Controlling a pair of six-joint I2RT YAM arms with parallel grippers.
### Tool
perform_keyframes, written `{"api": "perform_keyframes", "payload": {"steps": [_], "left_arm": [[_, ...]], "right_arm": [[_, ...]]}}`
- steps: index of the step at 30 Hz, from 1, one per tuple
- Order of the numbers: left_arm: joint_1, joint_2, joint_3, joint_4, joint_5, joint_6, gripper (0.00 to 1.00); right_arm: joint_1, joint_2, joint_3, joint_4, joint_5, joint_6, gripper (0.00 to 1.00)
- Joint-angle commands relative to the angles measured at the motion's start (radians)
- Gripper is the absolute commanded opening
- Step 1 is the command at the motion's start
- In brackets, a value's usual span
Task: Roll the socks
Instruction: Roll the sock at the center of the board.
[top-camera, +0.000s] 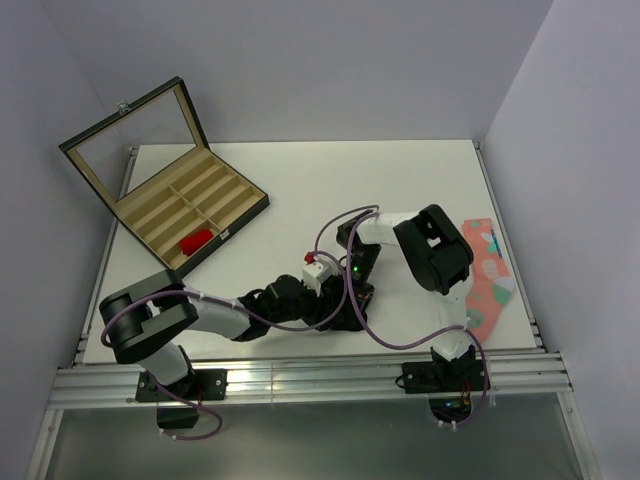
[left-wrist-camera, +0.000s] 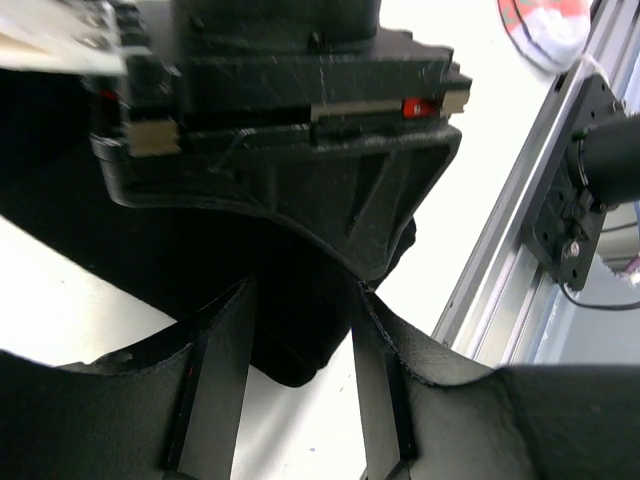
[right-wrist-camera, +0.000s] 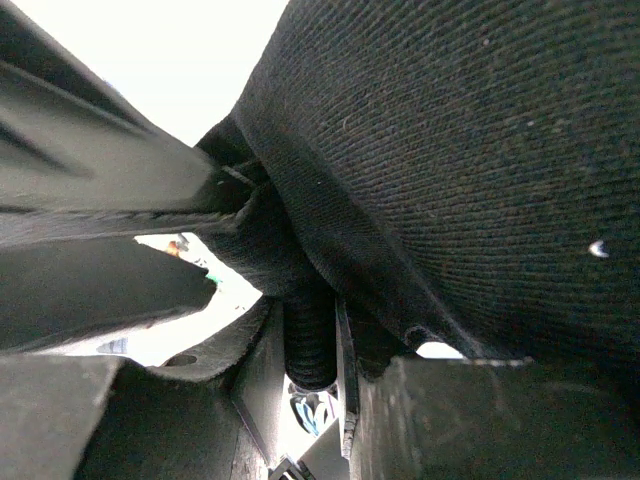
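The black sock (left-wrist-camera: 300, 340) is bunched low on the table in front of the arms, where both grippers meet. In the left wrist view its rounded dark end shows behind the gap between my left gripper's (left-wrist-camera: 303, 290) tips. Ribbed black fabric (right-wrist-camera: 480, 150) fills the right wrist view, and a fold of it is pinched between the fingers of my right gripper (right-wrist-camera: 312, 320). From above, the left gripper (top-camera: 335, 305) and right gripper (top-camera: 352, 285) sit tight together and hide most of the sock. The red sock (top-camera: 197, 241) lies in a compartment of the open box.
The open black box (top-camera: 255, 205) with its lid raised stands at the back left. A salmon-pink patterned sock (top-camera: 490, 270) lies along the right edge. The aluminium rail (top-camera: 300, 375) runs along the near edge, just behind the grippers.
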Motion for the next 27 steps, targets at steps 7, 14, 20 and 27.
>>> {"api": "perform_keyframes", "payload": {"steps": [7,14,20,27], "left_arm": [[-0.036,0.063,0.017,0.053,0.035,-0.021,0.48],[-0.041,0.098,0.014,0.052,0.026,-0.058,0.23],[-0.053,0.132,0.002,0.061,0.015,-0.103,0.0],[-0.06,0.151,-0.034,0.075,-0.006,-0.163,0.0]], "right_arm": [[0.021,0.064,-0.011,0.205,0.187,-0.033,0.15],[0.021,0.064,-0.008,0.211,0.182,-0.026,0.16],[0.021,0.045,-0.016,0.224,0.173,-0.013,0.25],[-0.015,-0.092,-0.008,0.233,0.141,0.0,0.43]]}}
